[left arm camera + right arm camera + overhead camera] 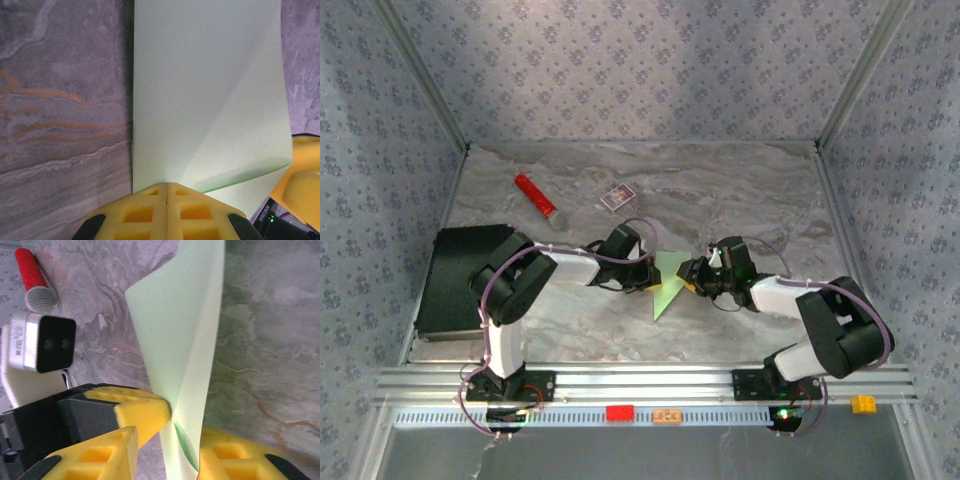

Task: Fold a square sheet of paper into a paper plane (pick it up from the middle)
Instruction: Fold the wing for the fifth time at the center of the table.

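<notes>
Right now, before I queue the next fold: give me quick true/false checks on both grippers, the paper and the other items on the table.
1. The left gripper is shut on the green paper. True.
2. The right gripper is clamped tight on the paper. False: its jaws stand apart, with the paper passing between them.
3. The red cylinder lies on the table, apart from the paper. True.
4. The paper is a flat, uncreased square. False: it is creased and narrows to a point.
5. The card box sits on the paper. False: it lies on the bare table beyond the paper, beside the red cylinder.
</notes>
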Available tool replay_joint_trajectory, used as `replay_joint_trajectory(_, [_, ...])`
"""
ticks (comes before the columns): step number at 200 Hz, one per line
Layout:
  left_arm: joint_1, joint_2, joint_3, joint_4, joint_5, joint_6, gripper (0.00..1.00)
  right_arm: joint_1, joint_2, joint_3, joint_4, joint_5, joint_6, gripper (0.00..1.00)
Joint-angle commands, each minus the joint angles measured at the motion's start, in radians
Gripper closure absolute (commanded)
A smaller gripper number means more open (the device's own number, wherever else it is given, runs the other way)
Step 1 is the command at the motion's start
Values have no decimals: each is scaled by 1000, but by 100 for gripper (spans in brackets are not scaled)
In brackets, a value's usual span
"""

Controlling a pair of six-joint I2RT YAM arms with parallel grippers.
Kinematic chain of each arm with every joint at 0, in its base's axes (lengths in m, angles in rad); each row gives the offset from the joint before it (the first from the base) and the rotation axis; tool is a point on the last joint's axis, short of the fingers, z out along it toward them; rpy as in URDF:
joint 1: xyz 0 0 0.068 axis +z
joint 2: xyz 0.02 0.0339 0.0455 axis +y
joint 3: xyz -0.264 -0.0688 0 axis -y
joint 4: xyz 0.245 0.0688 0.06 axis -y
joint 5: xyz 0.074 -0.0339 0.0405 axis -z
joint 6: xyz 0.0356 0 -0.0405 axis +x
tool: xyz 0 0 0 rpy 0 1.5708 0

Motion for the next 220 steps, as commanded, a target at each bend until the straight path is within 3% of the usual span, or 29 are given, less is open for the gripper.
replay_joint_trajectory(1, [-6, 37, 6, -43, -4, 24, 98, -16, 23, 31, -29, -50, -45, 66])
replay_joint_trajectory(78, [-5, 37, 8, -41, 5, 25, 98, -49, 71, 58, -21, -85, -80, 65])
replay_joint_trajectory(220, [-5, 40, 7, -31, 11, 24, 97, -96, 173, 98, 3, -183, -177, 76])
